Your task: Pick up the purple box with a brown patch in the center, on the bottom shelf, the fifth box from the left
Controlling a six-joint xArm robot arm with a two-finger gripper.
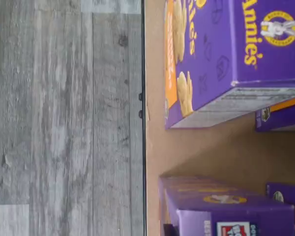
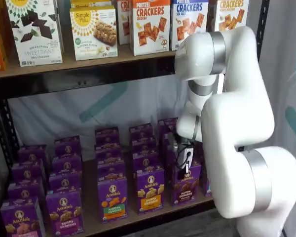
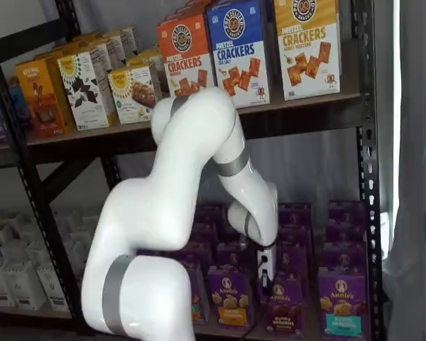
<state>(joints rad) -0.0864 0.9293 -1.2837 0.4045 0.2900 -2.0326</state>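
White xArm links (image 2: pixel 237 123) fill the foreground in both shelf views, elbow bent, wrist reaching down to the bottom shelf (image 2: pixel 138 222). Item: gripper (image 2: pixel 183 165), white body with black fingers, set on top of the purple box (image 2: pixel 186 185), an Annie's Bunny Grahams carton with dark brown crackers pictured mid-front, standing upright in the front row. Its fingers are closed down, apparently pinching the carton's top, though the contact itself is too small and dark to confirm in either shelf view. Item: neighbouring carton with a yellow-orange band (image 2: pixel 150 190), just beside the target at its nine o'clock in a shelf view; further purple cartons stand in rows behind. Item: carton with a teal band (image 3: pixel 341 302), at the target's three o'clock in a shelf view, clearly apart from it. Item: upper shelf, large pretzel cracker boxes (image 2: pixel 149 24), well clear of the work. Wrist view: tan board edge, grey plank floor (image 1: pixel 64 123), purple cartons lying sideways in frame; a dark fingertip just visible at the bottom edge. Handling note, judged: the grasp step looks complete, the lift not yet begun. Raise straight up until the base clears the neighbours' tops, then draw outward toward six o'clock; keep the carton upright, since a light card box held at its top may swing or slip, and a sideways pull could topple the orange-banded neighbour.
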